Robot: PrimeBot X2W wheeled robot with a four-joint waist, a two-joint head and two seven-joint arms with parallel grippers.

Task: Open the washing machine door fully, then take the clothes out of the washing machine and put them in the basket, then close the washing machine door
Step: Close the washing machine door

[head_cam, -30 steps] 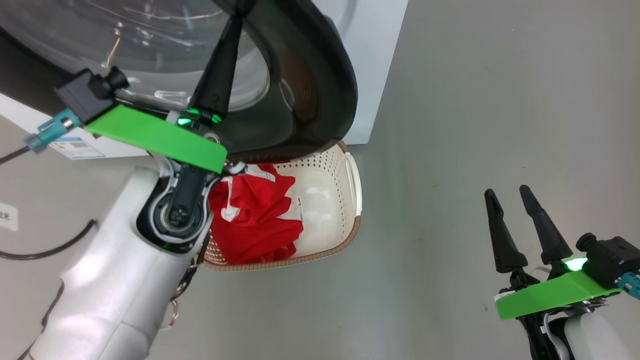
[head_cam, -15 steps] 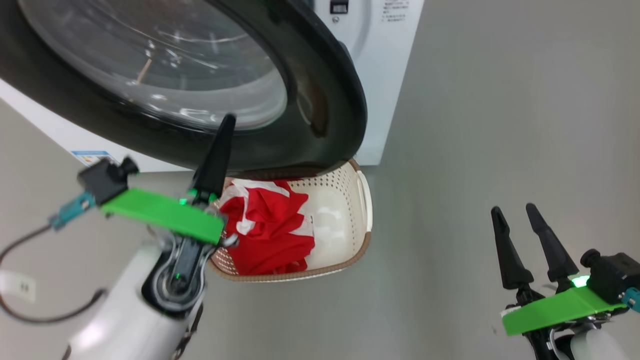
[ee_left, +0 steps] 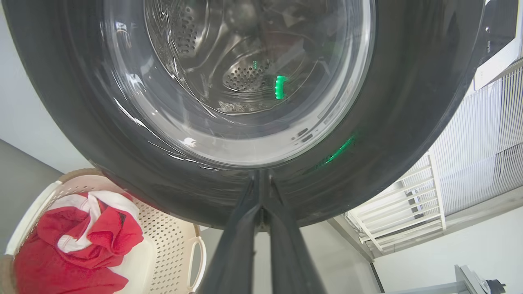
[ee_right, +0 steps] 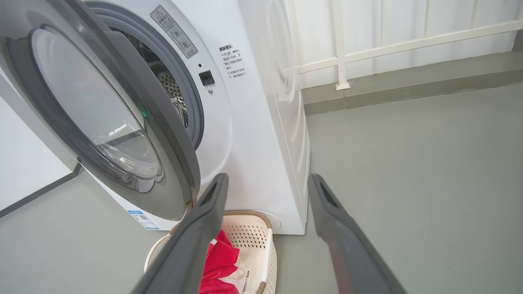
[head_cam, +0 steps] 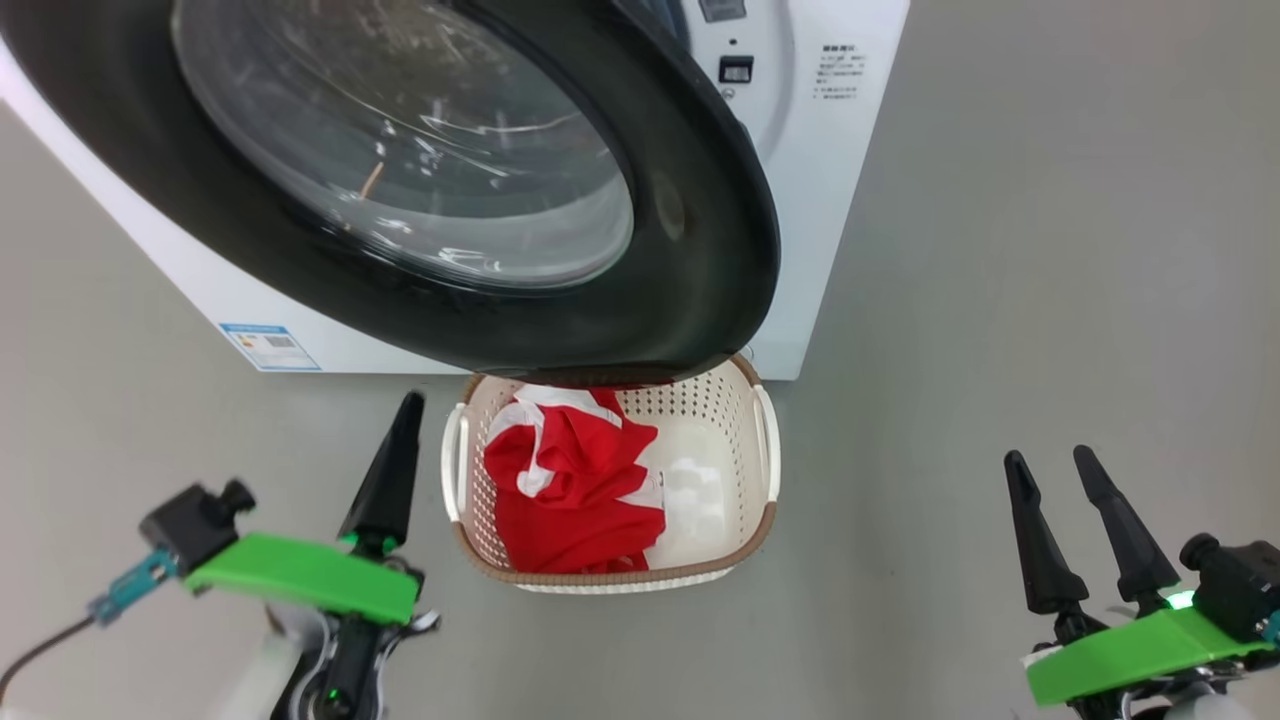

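The washing machine door [head_cam: 700,250] hangs partly open from the white washing machine [head_cam: 830,180], its black rim over the far end of the basket [head_cam: 765,520]. Red and white clothes [head_cam: 575,490] lie in the basket's left half. My left gripper [head_cam: 408,400] is shut and empty, low beside the basket's left handle, apart from the door. In the left wrist view its fingers [ee_left: 245,228] point up at the door's glass [ee_left: 245,81]. My right gripper [head_cam: 1048,458] stands open and empty at the lower right. The right wrist view shows the gap between door [ee_right: 163,134] and drum [ee_right: 171,90].
Grey floor [head_cam: 1050,250] stretches out to the right of the machine. A white railing [ee_right: 339,61] and wall stand behind the machine. A printed label [head_cam: 270,345] sits low on the machine's front. A dark cable [head_cam: 30,650] runs by my left arm.
The head camera has shifted, showing more of the machine. My left gripper, still shut, has drawn back from the door's rim and down beside the basket. The right gripper has stayed open.
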